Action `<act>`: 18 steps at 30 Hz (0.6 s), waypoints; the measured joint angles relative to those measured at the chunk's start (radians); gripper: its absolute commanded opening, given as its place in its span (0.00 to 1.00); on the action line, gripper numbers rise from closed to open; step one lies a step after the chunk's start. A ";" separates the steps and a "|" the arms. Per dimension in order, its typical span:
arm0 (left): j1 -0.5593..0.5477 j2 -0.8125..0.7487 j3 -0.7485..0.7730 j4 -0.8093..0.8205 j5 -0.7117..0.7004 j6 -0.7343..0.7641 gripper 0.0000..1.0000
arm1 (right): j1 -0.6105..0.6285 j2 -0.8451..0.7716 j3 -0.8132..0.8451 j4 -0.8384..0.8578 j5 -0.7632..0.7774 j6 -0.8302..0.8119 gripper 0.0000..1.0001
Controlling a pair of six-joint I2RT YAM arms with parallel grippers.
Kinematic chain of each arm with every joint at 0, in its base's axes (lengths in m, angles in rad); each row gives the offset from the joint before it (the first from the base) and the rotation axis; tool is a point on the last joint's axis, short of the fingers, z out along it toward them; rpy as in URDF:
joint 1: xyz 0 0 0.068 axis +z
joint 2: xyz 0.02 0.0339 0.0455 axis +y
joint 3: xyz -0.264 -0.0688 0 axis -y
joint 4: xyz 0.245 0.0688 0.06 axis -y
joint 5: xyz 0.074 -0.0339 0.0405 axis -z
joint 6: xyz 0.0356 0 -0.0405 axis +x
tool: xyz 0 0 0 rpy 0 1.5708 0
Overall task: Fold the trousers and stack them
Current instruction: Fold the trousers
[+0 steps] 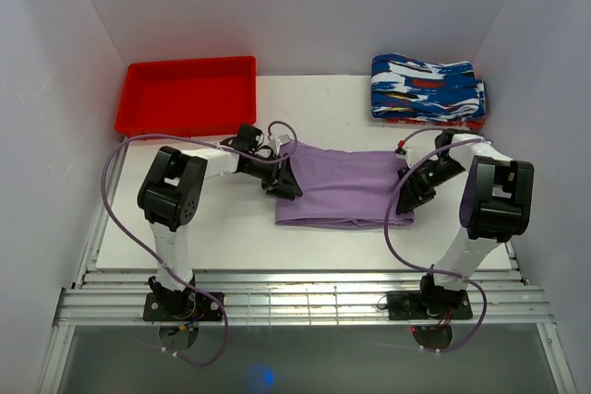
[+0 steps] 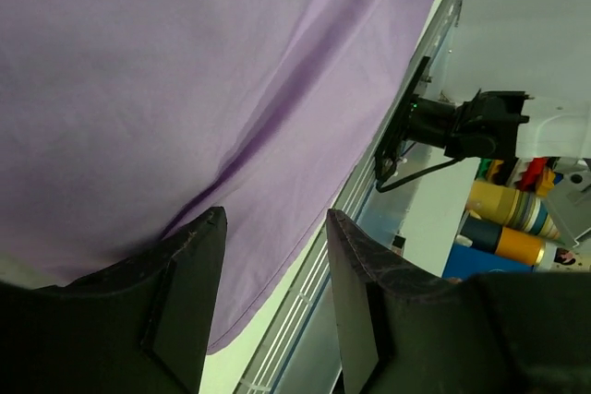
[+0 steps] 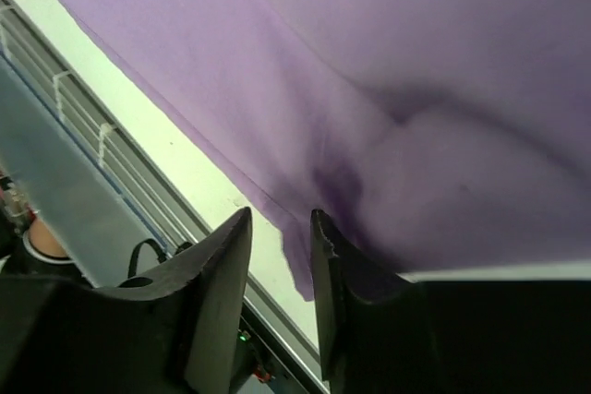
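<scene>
Trousers (image 1: 343, 193) lie folded flat at the middle of the table (image 1: 231, 228), between the two arms. Left gripper (image 2: 275, 228) sits at their left edge, jaws well apart, holding nothing. Right gripper (image 3: 277, 228) sits at their right edge, jaws narrowly parted, a cloth corner in the gap, not clamped. Red tray (image 1: 189, 97) and patterned folded garments (image 1: 427, 89) stand at the far side.

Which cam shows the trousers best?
Top external: almost the whole folded trousers lie in view on the table, outline partly hidden by the grippers. Left wrist and right wrist show the trousers only as close patches of lilac cloth and parts of the edges.
</scene>
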 measured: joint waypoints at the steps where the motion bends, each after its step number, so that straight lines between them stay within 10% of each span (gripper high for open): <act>1: 0.010 -0.001 0.000 0.009 0.015 0.003 0.57 | -0.001 0.000 0.020 -0.007 0.012 -0.006 0.40; 6: 0.007 -0.059 0.027 -0.035 0.045 0.126 0.65 | -0.019 -0.034 0.145 -0.010 0.050 -0.013 0.64; 18: -0.148 -0.431 0.089 -0.002 -0.272 0.605 0.62 | -0.090 -0.041 0.366 0.057 -0.197 0.229 0.56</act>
